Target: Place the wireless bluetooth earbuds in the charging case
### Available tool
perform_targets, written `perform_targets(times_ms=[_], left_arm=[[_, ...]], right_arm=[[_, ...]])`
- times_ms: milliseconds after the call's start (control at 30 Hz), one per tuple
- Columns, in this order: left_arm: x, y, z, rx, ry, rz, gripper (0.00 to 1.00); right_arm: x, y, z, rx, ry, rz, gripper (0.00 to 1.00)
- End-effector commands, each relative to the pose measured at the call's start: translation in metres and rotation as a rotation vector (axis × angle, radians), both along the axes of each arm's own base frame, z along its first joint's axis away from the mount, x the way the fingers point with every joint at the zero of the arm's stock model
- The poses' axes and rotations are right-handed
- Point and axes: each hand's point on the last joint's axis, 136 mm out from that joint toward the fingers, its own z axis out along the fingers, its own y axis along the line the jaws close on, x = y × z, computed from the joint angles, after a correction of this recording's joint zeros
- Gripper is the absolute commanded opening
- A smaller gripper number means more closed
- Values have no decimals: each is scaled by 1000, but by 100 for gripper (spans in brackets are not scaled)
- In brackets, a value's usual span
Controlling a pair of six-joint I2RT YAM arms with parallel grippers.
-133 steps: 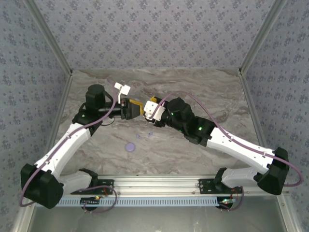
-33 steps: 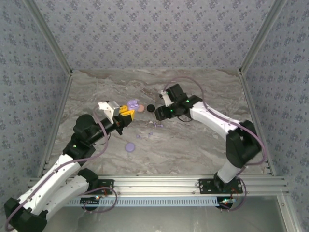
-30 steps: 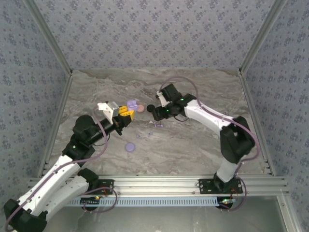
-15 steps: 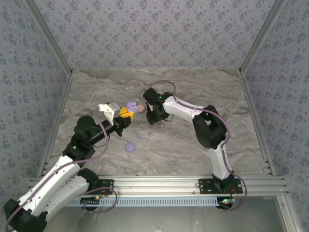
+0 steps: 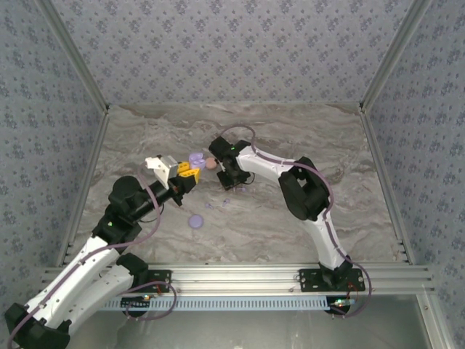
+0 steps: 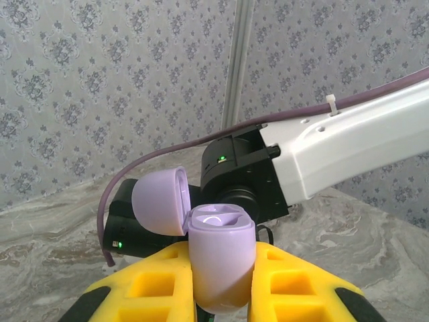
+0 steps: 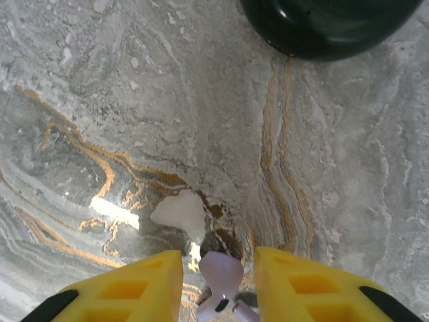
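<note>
My left gripper (image 6: pixel 221 272) is shut on the lavender charging case (image 6: pixel 221 258), held upright with its lid (image 6: pixel 159 200) flipped open to the left. From above, that gripper (image 5: pixel 186 174) holds the case (image 5: pixel 195 158) over the table's middle left. My right gripper (image 7: pixel 218 260) points down at the marble with its yellow fingers (image 7: pixel 127 288) apart. A pale lavender earbud (image 7: pixel 221 274) lies between them, with a gap on each side. In the top view the right gripper (image 5: pixel 227 179) sits just right of the case. More tiny earbuds (image 5: pixel 227 201) lie scattered nearby.
A pinkish round disc (image 5: pixel 211 164) lies between the two grippers and a lavender disc (image 5: pixel 195 220) sits nearer the front. A black round object (image 7: pixel 328 23) lies just beyond the right gripper. The right arm's wrist (image 6: pixel 241 168) looms close behind the held case.
The right arm has swung left towards the case and lowered over the lavender earbud, its jaws narrowing. The left gripper keeps hold of the open case, nearly still.
</note>
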Motion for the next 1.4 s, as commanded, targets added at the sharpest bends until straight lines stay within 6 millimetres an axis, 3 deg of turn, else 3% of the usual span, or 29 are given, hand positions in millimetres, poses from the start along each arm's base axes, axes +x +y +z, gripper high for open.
perform_targets(times_ms=[0,567,733,833,967,1167,1367], left_arm=[[-3,2,7,-4,-30,2,0],[-3,2,11,-1,-36,5,0],[-3,1,12,1,-36,1,0],[-3,1,12,-5,-34,-3,0],[-3,-3,12,-37,-28,-21,0],[2,-13,7,-75,-1,-58,0],[8,-27,7,-114,23,-116,0]], right_arm=[[-7,-2,-9,-49,31,17,33],[-18,-6,-12,-77,61,28,24],[-11,3,4,-16,9,47,18],[-4,7,28,44,-52,62,18],[4,3,77,151,-155,71,18],[4,-16,184,435,-352,96,18],[-28,-36,281,728,-510,187,18]])
